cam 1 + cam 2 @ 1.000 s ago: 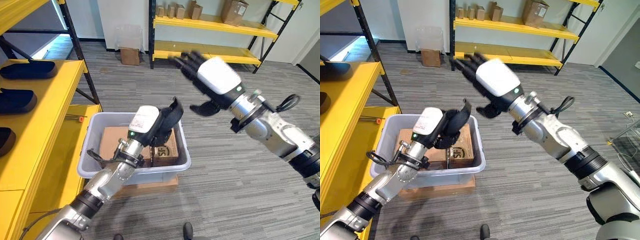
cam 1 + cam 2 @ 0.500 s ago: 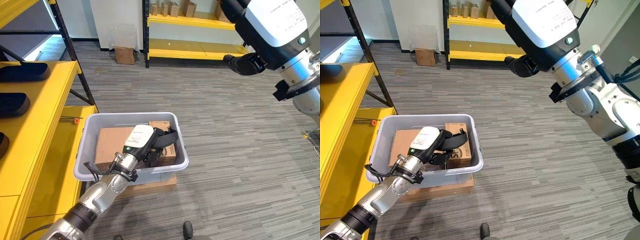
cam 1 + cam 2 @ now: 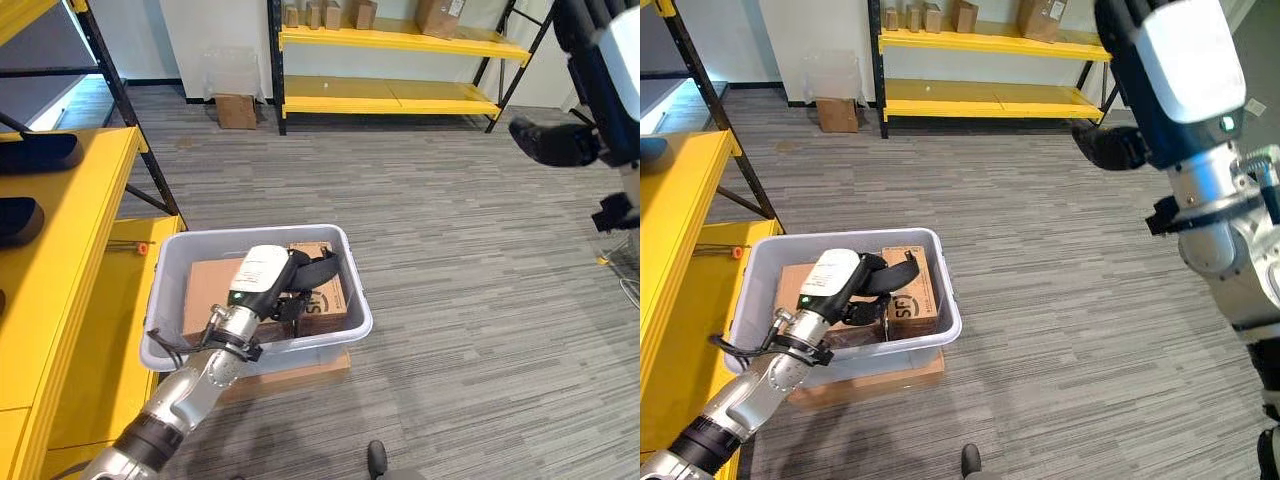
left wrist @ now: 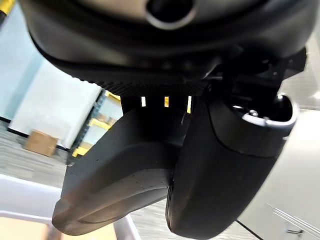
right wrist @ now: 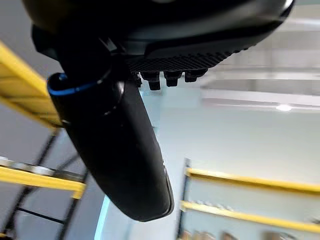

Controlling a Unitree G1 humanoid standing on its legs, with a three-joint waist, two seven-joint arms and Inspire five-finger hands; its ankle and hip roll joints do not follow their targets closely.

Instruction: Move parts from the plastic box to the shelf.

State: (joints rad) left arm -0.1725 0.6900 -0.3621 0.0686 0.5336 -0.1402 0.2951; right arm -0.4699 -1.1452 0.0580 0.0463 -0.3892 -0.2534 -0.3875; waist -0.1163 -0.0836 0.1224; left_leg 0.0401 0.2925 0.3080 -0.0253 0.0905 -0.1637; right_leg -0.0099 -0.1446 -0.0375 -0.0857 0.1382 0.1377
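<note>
A grey plastic box (image 3: 300, 348) stands on the floor beside the yellow shelf (image 3: 70, 240). Inside it lie a large flat cardboard box (image 3: 205, 285) and a smaller printed one (image 3: 325, 298). My left hand (image 3: 262, 275) is above the plastic box, over the gap between the two cardboard boxes. Its thumb sticks out across the printed box, and its fingers are curled in above the boxes. My right hand (image 3: 1185, 70) is raised high at the right, far from the box. Its thumb (image 3: 1108, 148) stands out and it holds nothing.
Dark moulded parts (image 3: 45, 150) lie on the yellow shelf's upper level. A flat carton (image 3: 300, 368) sits under the plastic box. At the back, a second yellow rack (image 3: 390, 40) carries cartons, and a small carton (image 3: 237, 110) stands on the floor by the wall.
My left hand has sunk a little but is still above the plastic box. My right arm has swung up and away to the right. The camera has shifted too.
</note>
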